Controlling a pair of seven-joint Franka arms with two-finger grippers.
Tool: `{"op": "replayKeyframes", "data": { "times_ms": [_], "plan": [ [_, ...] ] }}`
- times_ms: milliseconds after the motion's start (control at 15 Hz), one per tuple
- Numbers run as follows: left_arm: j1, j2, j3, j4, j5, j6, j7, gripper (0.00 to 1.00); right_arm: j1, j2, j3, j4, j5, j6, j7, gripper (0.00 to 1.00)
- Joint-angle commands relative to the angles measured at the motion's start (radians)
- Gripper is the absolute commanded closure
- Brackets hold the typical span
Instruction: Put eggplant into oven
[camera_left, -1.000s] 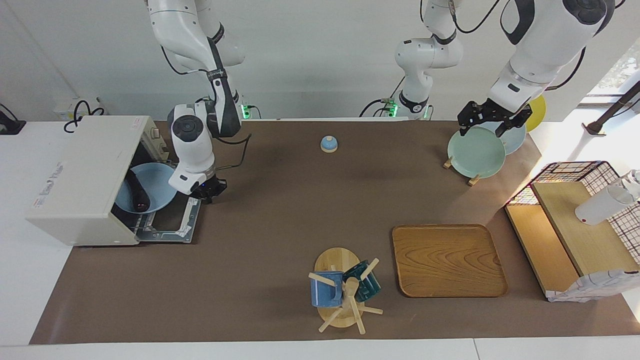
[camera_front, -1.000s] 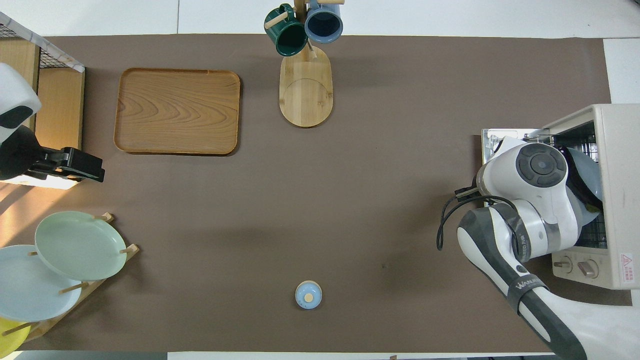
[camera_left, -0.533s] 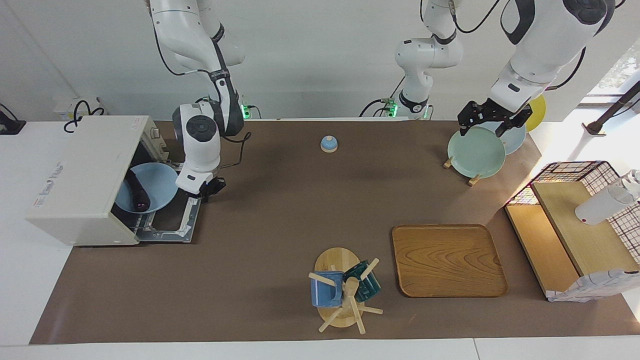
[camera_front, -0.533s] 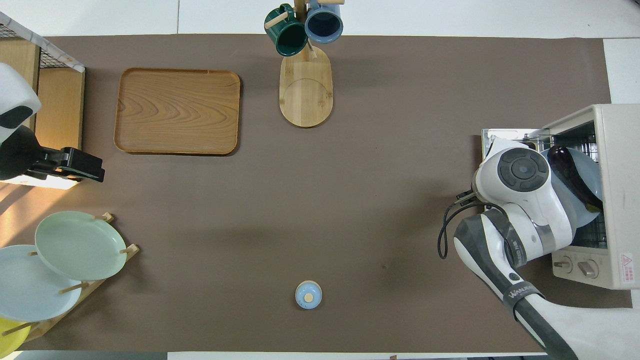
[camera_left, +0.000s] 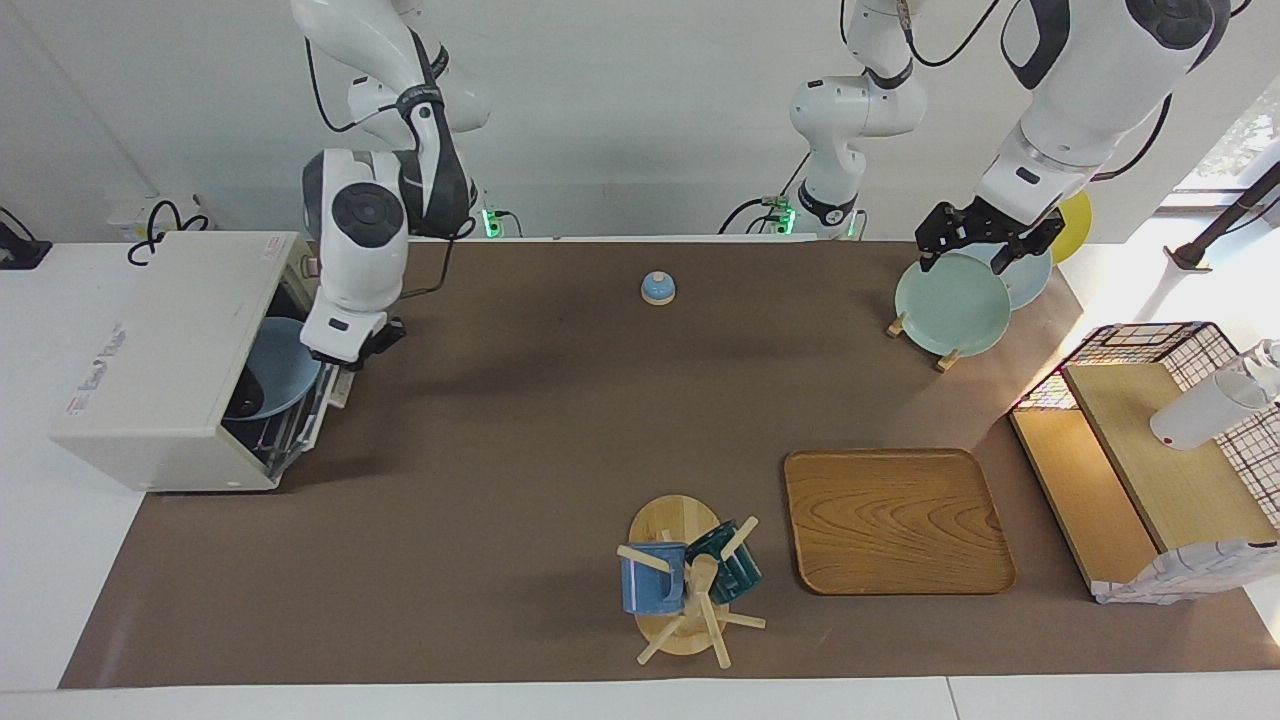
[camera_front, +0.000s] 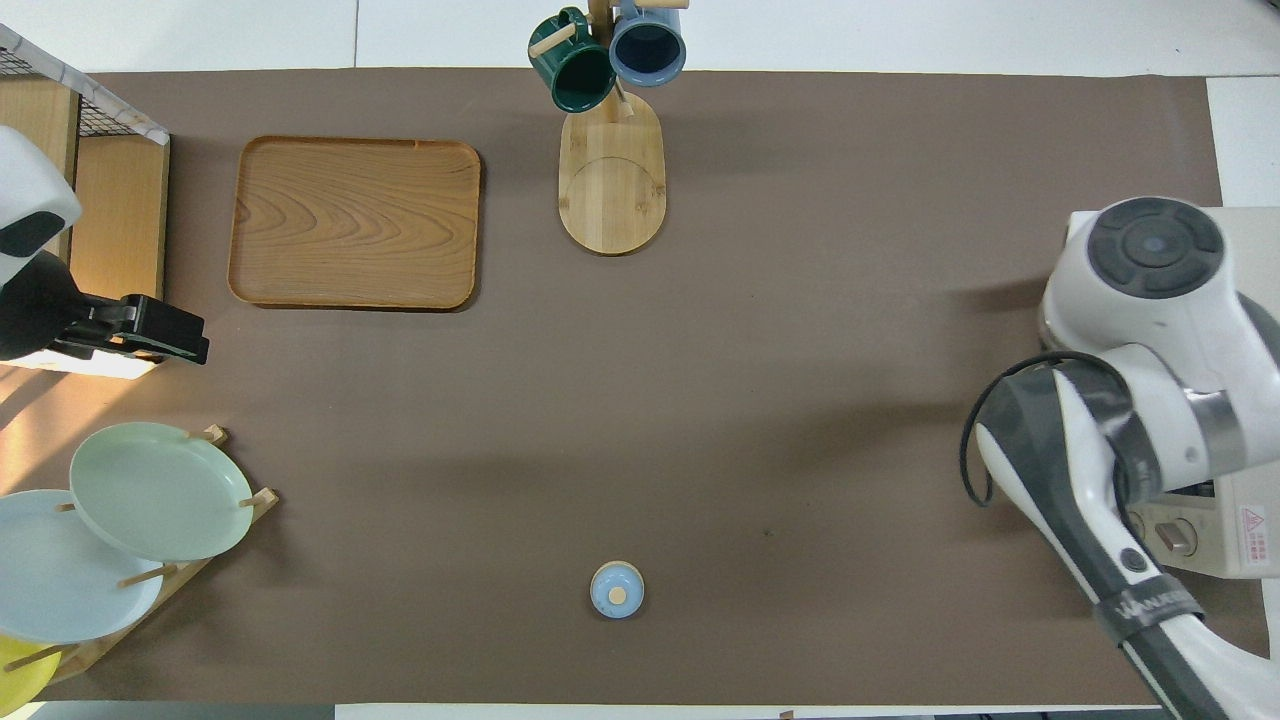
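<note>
oven (camera_left: 165, 360): cream box at the right arm's end of the worktop (camera_left: 560, 420), its door (camera_left: 318, 408) swung most of the way up, a narrow gap left at the mouth.
eggplant: partly visible inside the oven on the blue plate (camera_left: 272, 366), whose rim showed through the gap.
right tool (camera_left: 365, 345): fingertips closed on nothing, at the raised top edge of the oven door; contact with it could not be told.
left tool (camera_left: 985, 240): fingers spread, empty, waiting beside the green plate (camera_left: 950, 303) in the rack, well apart from the oven.
risk: the door might fall back open if the closed tool slid off its edge; the cause would be a push with no grip on it.
risk two: the plate rim near the oven mouth could catch the door and stop it closing.
edges: the oven sat near the worktop's edge, so a hard push could shift it.
open room: wide bare brown mat in front of the oven; bell (camera_left: 658, 288) and mug rack (camera_left: 685, 580) well apart from the oven.
</note>
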Motion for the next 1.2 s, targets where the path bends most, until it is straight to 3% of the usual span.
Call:
{"op": "replayKeyframes", "data": {
  "times_ms": [0, 133, 267, 400, 467, 533, 667, 933, 1133],
  "plan": [
    [0.014, -0.014, -0.004, -0.005, -0.012, -0.001, 0.011, 0.00, -0.088, 0.000, -0.017, -0.007, -0.035, 0.022, -0.102, 1.00],
    [0.014, -0.014, -0.004, -0.005, -0.012, -0.001, 0.011, 0.00, -0.094, -0.019, -0.017, -0.006, -0.035, 0.000, -0.105, 1.00],
    [0.014, -0.014, -0.004, -0.005, -0.012, -0.001, 0.011, 0.00, -0.084, -0.050, -0.013, 0.032, 0.073, -0.058, -0.096, 1.00],
    [0.012, -0.014, -0.004, -0.005, -0.012, -0.001, 0.011, 0.00, -0.080, -0.059, -0.008, 0.116, 0.189, -0.130, -0.095, 0.61],
    [0.014, -0.014, -0.004, -0.005, -0.012, -0.001, 0.011, 0.00, -0.079, -0.059, -0.008, 0.162, 0.226, -0.167, -0.095, 0.36],
    [0.014, -0.014, -0.004, -0.005, -0.012, -0.001, 0.011, 0.00, -0.082, -0.061, -0.010, 0.202, 0.256, -0.201, -0.095, 0.00],
    [0.014, -0.014, -0.004, -0.005, -0.012, -0.001, 0.011, 0.00, -0.085, -0.062, -0.014, 0.265, 0.275, -0.277, -0.095, 0.00],
    [0.014, -0.014, -0.004, -0.005, -0.012, -0.001, 0.011, 0.00, -0.082, -0.072, -0.013, 0.272, 0.280, -0.296, -0.092, 0.00],
    [0.014, -0.014, -0.004, -0.005, -0.012, -0.001, 0.011, 0.00, -0.079, -0.056, -0.005, 0.330, 0.326, -0.337, 0.015, 0.00]
  ]
}}
